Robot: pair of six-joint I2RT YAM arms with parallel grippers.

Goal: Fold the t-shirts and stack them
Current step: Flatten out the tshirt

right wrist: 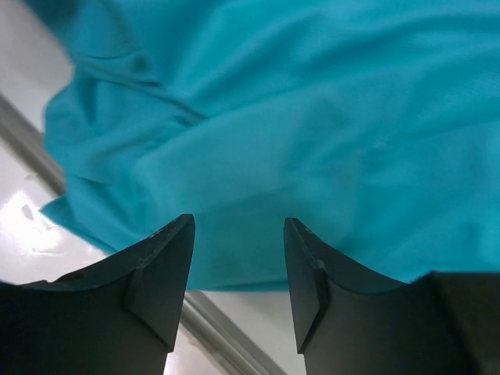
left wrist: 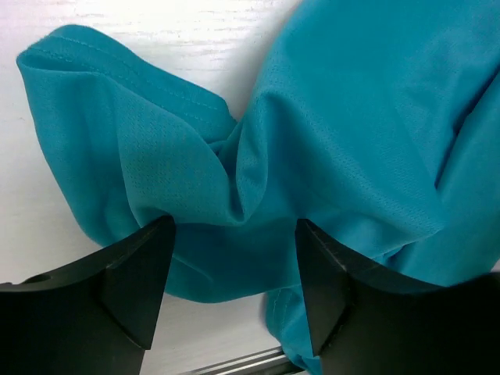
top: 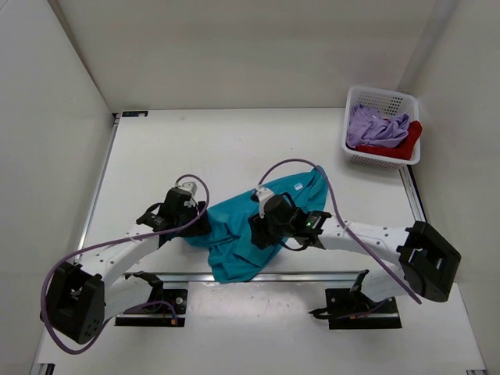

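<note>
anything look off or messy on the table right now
The teal shirt lies crumpled in a heap, not flat, and its near edge drapes onto the metal rail. In the white basket, the red shirt bulges over the right rim beside the lavender shirt.

Bright even light, glare on the table (right wrist: 27, 223), right wrist view softly blurred.

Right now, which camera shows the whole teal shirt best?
The top external view: it shows the whole teal shirt, crumpled near the table's front edge. Each wrist view shows only a close patch of folds beyond its open fingers.
</note>
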